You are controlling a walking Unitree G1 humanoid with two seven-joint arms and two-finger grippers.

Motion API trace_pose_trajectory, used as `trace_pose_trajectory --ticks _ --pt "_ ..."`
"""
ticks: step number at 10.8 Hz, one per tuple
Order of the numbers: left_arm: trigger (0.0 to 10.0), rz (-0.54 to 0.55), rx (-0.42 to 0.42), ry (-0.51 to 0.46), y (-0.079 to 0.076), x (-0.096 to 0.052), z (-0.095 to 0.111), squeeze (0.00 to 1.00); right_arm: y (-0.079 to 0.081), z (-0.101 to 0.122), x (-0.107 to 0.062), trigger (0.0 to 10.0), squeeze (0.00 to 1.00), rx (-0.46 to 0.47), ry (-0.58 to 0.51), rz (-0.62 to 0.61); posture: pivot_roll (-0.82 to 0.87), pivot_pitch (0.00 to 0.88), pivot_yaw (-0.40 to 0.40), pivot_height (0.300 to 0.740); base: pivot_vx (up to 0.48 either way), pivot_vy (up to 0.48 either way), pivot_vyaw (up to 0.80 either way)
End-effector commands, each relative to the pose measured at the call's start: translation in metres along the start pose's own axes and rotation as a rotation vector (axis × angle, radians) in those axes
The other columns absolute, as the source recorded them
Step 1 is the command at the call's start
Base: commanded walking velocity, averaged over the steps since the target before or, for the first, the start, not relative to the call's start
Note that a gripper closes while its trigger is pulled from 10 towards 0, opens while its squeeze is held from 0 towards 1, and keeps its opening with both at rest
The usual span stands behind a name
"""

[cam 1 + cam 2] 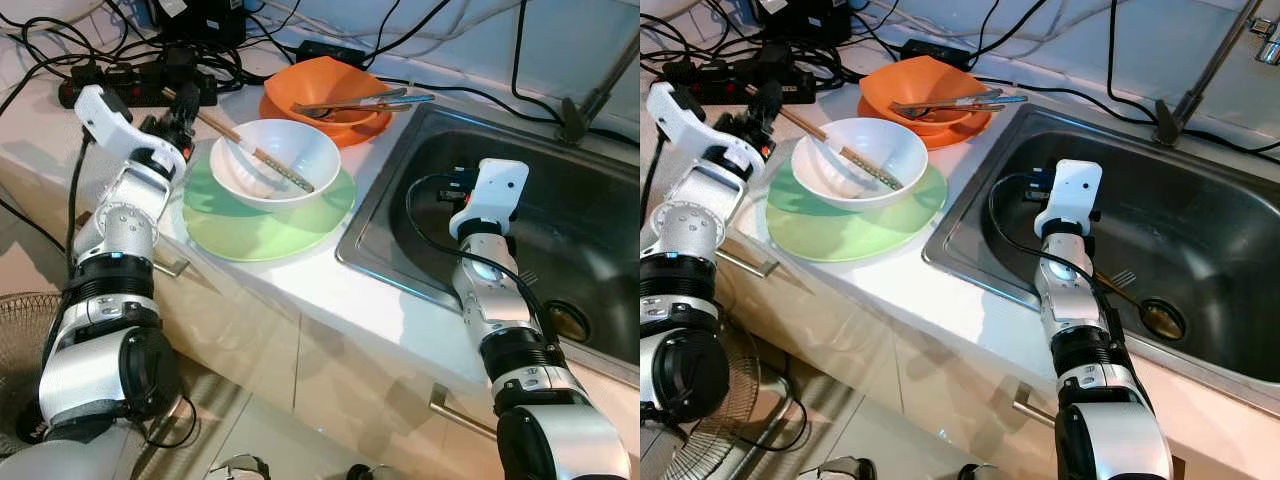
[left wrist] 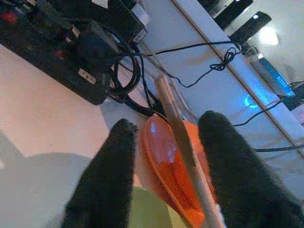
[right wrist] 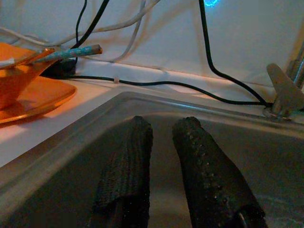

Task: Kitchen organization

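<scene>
Brushed steel sink (image 1: pixel 1200 240), glossy white bowl (image 1: pixel 290 150), wooden chopsticks (image 1: pixel 262 155), matt rubbery fingers (image 3: pixel 204 166).

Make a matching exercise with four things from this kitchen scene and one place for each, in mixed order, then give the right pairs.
Things:
1. white bowl
2. orange bowl
3. right gripper
4. power strip

Places:
A. over the sink
B. on the green plate
C. on the counter behind the left gripper
D. on the orange plate

Pairs: 1-B, 2-D, 3-A, 4-C
</scene>
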State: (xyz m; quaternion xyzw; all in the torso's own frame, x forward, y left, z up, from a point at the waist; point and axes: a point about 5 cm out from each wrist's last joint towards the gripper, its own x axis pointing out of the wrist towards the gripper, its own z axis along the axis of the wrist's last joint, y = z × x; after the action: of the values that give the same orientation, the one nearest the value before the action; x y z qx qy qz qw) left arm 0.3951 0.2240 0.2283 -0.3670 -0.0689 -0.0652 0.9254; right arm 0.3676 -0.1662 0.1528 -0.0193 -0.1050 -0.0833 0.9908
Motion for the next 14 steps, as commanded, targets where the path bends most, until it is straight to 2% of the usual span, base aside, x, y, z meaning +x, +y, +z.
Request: trace_pose_trajectory --ticks 1,8,11,14 --pt "0.0 -0.019 0.017 -0.008 -0.005 0.003 0.004 0.0 -0.002 -0.012 -0.007 10.0 0.0 -0.015 0.05 -0.003 0.11 0.098 -0.029 0.74 0.0 0.0 0.0" --pt "0.0 -0.055 0.014 -0.025 -0.008 -0.002 0.002 0.0 -0.001 -0.014 -0.007 10.0 0.0 -0.016 0.06 -0.003 0.12 0.094 -0.031 0.74 0.0 0.0 0.0" --pt "0.0 -0.086 0.019 -0.049 -0.013 -0.004 0.008 0.0 0.0 -0.014 -0.007 10.0 0.0 -0.017 0.061 -0.001 0.12 0.088 -0.032 0.74 0.0 0.0 0.0" --pt "0.0 -0.166 -0.039 -0.145 -0.027 -0.011 0.022 0.0 0.001 -0.014 -0.007 10.0 0.0 -0.018 0.06 0.002 0.12 0.08 -0.033 0.74 0.0 0.0 0.0"
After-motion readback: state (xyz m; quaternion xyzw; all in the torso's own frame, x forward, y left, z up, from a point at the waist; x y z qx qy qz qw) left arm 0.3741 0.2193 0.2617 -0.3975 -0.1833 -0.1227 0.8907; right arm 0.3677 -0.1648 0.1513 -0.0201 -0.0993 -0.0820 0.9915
